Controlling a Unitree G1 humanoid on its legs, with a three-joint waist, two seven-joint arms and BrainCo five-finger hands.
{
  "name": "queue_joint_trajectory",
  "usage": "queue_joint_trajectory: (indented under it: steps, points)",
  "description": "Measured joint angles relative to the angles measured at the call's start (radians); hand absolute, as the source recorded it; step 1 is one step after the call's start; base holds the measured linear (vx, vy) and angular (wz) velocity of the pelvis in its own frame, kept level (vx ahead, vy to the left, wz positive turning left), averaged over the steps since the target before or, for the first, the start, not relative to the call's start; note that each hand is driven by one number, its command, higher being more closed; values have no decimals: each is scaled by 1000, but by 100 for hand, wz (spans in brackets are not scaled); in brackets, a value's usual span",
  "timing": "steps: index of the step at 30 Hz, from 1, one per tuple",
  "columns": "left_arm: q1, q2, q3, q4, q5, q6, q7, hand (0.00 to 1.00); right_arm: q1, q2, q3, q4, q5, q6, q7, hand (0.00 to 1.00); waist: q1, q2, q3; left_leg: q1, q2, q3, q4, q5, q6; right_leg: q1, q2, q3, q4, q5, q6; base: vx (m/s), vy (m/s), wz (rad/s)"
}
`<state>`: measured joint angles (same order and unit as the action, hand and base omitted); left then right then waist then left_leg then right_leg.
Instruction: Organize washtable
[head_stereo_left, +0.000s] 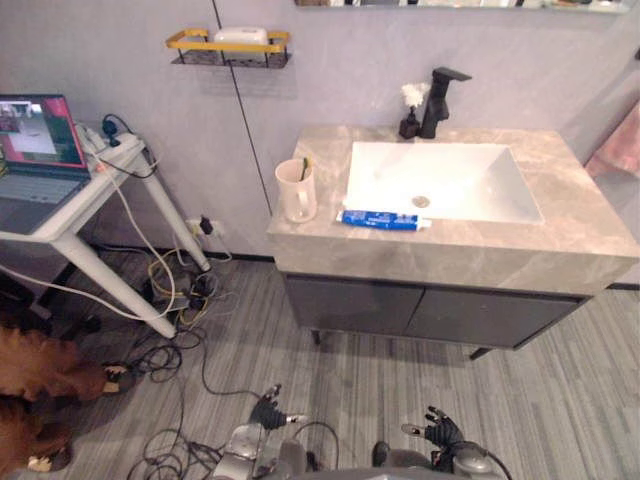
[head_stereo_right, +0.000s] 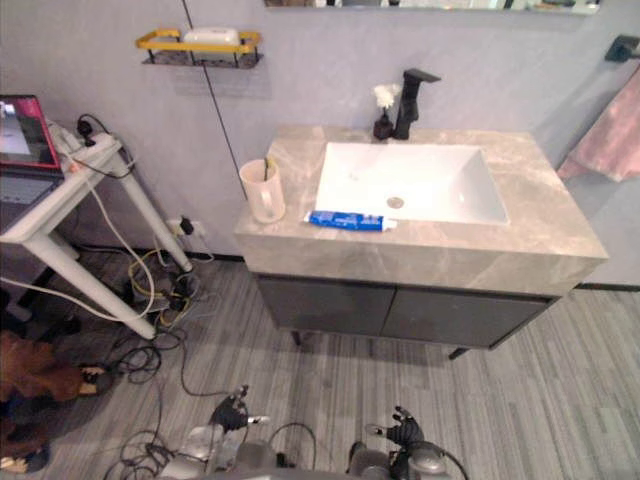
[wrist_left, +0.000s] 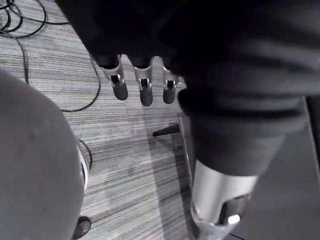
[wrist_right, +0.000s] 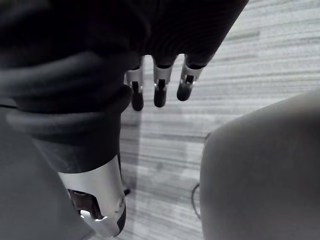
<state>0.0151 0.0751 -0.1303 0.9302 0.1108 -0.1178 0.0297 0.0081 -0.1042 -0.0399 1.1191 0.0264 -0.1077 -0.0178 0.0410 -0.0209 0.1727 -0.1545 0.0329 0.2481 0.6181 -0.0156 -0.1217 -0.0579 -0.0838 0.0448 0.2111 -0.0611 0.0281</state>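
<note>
Left hand (wrist_left: 145, 89), right hand (wrist_right: 160, 91) relaxed, empty; slim item (head_stereo_left: 304, 167) inside cup (head_stereo_left: 296, 192) mostly hidden.

On the left hand (wrist_left: 143, 87), silver fingers (wrist_left: 120, 85) with slotted ends and dark rounded tips are noted beneath a dark ribbed cover (wrist_left: 240, 75). The same finish is recorded on the right hand (wrist_right: 159, 85), with a broad silver thumb (wrist_right: 97, 192).

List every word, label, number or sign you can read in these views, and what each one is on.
Nothing can be read.
Print on the toothpaste tube on the counter: white on blue, too small to read.
Picture on the laptop screen on the side table: too blurred for any text.
The cup: no print visible.
</note>
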Motion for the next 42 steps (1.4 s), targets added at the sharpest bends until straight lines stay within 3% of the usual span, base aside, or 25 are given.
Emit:
queue_joint_trajectory:
  steps: [1,3,6,7,8,9,10,11,14,17,21,23,25,28,34,37,38,39,40,42]
  points:
    - [-3,-5,-11,-12,0,-1,1,0,0,-7,-1,-6,0,0,0,0,0,-2,6,-44,-2,0,40,32,4,-14,-7,16,-4,3,-5,-133,12,7]
    - [-21,-22,-28,-21,0,-3,0,0,-8,-37,-4,-9,-4,1,-2,0,-3,16,41,-91,5,-19,78,-46,52,-30,-30,17,20,9,-14,-145,67,18]
    - [-13,-23,-27,-37,0,-4,17,0,9,-55,-3,-5,-28,5,-6,0,-1,20,42,-70,17,-54,-45,-62,54,-71,-40,45,52,-1,1,-103,129,-24]
    - [-5,-27,-26,-37,0,-4,22,0,17,-68,1,-12,-30,5,-6,0,0,47,39,-16,40,-73,-175,-118,32,-80,-11,58,59,2,9,7,190,-68]
    - [11,-45,-29,-35,0,-8,28,0,24,-103,-2,-36,-34,3,-6,0,-2,117,25,21,102,-96,-316,-142,45,-130,53,60,181,-33,21,-7,216,-61]
    - [2,-29,-30,-26,1,-4,29,0,23,-89,4,-38,-35,3,-8,0,-4,87,39,21,82,-76,-308,-146,39,-165,33,75,290,-82,16,16,129,-26]
    - [5,-10,-26,-27,0,-3,37,0,31,-59,9,-33,-36,5,-7,0,-10,32,38,51,44,-64,-340,-142,38,-167,7,72,370,-151,20,67,-8,11]
    - [4,4,-25,-26,-1,-3,38,0,39,-43,8,-26,-37,7,-7,0,-10,3,35,67,26,-65,-345,-141,37,-130,-14,68,334,-204,38,83,-34,15]
    - [6,-23,-30,6,0,-3,39,0,55,-69,9,-23,-37,8,-6,0,-10,51,18,94,32,-73,-396,-141,37,-75,1,71,233,-192,56,96,30,-2]
    - [8,-28,-27,36,1,-2,40,0,58,-81,11,-21,-41,10,-6,0,-25,75,7,109,38,-70,-402,-119,39,-46,14,95,170,-152,65,193,15,-4]
    - [0,-21,-15,60,-1,-3,41,0,36,-76,20,5,-59,27,-4,0,-26,64,1,53,53,-83,-291,-142,36,18,11,141,59,-125,63,204,46,-36]
    - [0,-15,-15,61,-1,-1,42,0,29,-76,25,7,-62,30,-3,0,-25,62,-8,50,53,-81,-326,-160,10,13,12,179,54,-137,77,187,126,-65]
    - [15,-1,-17,62,-1,0,42,0,37,-67,64,5,-70,29,-1,0,-27,33,-73,38,15,-29,-353,-171,21,-35,-23,211,36,-129,100,275,119,-45]
    - [11,6,-17,63,-1,0,40,0,45,-55,73,6,-76,30,0,0,-25,2,-92,47,-21,5,-356,-170,23,-31,-62,230,3,-120,96,295,118,-30]
    - [12,6,-17,102,1,-2,38,0,41,-55,95,5,-76,26,2,0,-24,21,-137,57,-32,8,-325,-177,36,-15,-76,229,-19,-64,88,192,42,-16]
    - [20,5,-18,102,5,-1,38,0,40,-61,87,4,-75,25,2,0,-24,38,-146,57,-29,4,-273,-177,36,-33,-69,233,59,-56,92,159,0,-5]
    - [22,5,-17,103,11,-2,37,0,29,-58,73,4,-75,25,2,0,-26,21,-132,6,-31,-1,-175,-196,49,-54,-83,238,145,-56,92,191,30,5]
    - [24,3,-19,103,13,-3,36,0,31,-54,59,6,-75,27,2,0,-27,22,-134,11,-39,-2,-216,-215,77,-64,-88,240,186,-57,93,140,70,3]
    - [29,-4,-33,99,17,-3,36,0,36,-70,40,-6,-67,25,2,0,-30,66,-133,62,-30,-14,-393,-149,96,-106,-51,218,303,-54,89,109,91,-24]
    - [29,10,-34,100,17,1,38,0,19,-62,16,-10,-64,20,2,0,-28,51,-108,136,-53,3,-425,-163,112,-189,-62,207,535,-62,86,80,48,-25]
